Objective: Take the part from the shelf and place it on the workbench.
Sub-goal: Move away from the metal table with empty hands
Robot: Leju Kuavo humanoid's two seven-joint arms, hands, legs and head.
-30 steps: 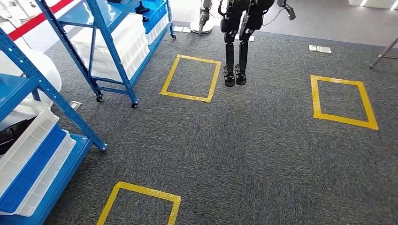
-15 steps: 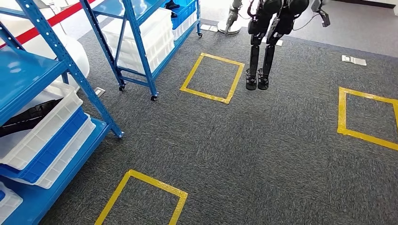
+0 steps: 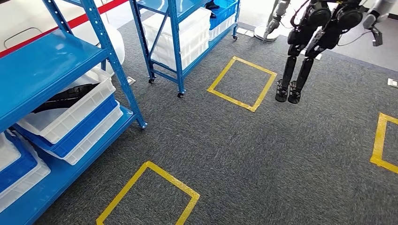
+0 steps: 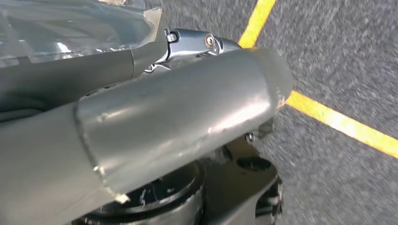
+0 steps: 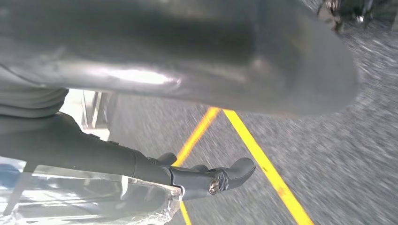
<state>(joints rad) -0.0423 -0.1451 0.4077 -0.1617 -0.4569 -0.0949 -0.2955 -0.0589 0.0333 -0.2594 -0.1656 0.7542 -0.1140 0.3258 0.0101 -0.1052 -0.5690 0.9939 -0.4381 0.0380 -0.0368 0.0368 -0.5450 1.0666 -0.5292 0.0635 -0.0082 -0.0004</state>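
Approaching the shelf (image 3: 112, 65), I'd judge; the part looks like the dark item in the top white bin (image 3: 70, 110). Left robot hand (image 4: 178, 122) and right robot hand (image 5: 197, 176): open and empty. Next: square up, then reach in.

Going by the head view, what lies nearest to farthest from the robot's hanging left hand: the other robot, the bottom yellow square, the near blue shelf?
1. bottom yellow square, on the floor just ahead of the left hand.
2. near blue shelf, to the left.
3. other robot, far ahead on the right.
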